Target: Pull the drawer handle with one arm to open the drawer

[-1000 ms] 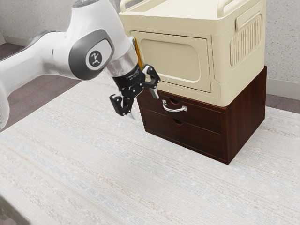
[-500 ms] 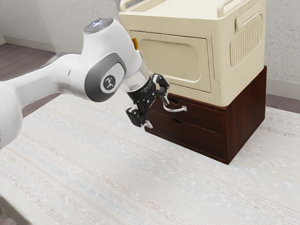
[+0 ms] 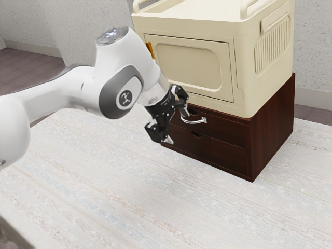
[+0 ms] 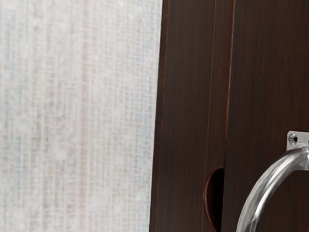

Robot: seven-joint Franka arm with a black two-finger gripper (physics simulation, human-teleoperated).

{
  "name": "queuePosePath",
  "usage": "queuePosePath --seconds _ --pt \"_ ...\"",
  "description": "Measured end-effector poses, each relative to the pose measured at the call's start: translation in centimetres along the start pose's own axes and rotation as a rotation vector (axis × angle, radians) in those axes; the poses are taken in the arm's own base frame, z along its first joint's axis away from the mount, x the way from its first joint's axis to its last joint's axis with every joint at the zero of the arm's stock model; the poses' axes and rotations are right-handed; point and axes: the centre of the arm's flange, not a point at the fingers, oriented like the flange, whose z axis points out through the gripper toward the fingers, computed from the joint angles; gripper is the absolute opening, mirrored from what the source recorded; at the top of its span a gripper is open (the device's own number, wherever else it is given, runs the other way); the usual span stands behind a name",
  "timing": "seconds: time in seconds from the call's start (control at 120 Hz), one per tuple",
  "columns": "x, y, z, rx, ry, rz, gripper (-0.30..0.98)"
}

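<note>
In the exterior view, your black 2-finger gripper [image 3: 177,126] has its fingers spread wide apart, the upper fingertip near the silver arched handle [image 3: 195,122]; you can't tell whether they touch. That handle is on the upper drawer [image 3: 225,126], shut above the lower drawer [image 3: 212,152] of the dark wooden cabinet [image 3: 272,124], with a cream storage box [image 3: 194,65] on top. In the wrist view, you see the handle's curved bar and 1 mounting plate [image 4: 292,139], near the rounded finger notch [image 4: 216,198].
</note>
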Motion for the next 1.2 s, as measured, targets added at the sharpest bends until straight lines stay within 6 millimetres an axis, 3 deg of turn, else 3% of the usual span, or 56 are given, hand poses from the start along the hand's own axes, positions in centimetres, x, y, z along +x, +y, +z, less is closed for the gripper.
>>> queuePosePath --seconds 0.567,0.708,1.0,1.2 --pt "-0.4 0.3 1.4 0.002 0.003 -0.026 0.63" --pt "-0.4 0.2 1.5 0.009 0.003 -0.030 0.50" --pt "-0.1 -0.1 0.7 0.033 -0.001 -0.039 0.09" --pt "0.2 -0.6 -0.3 0.047 -0.006 -0.046 -0.04"
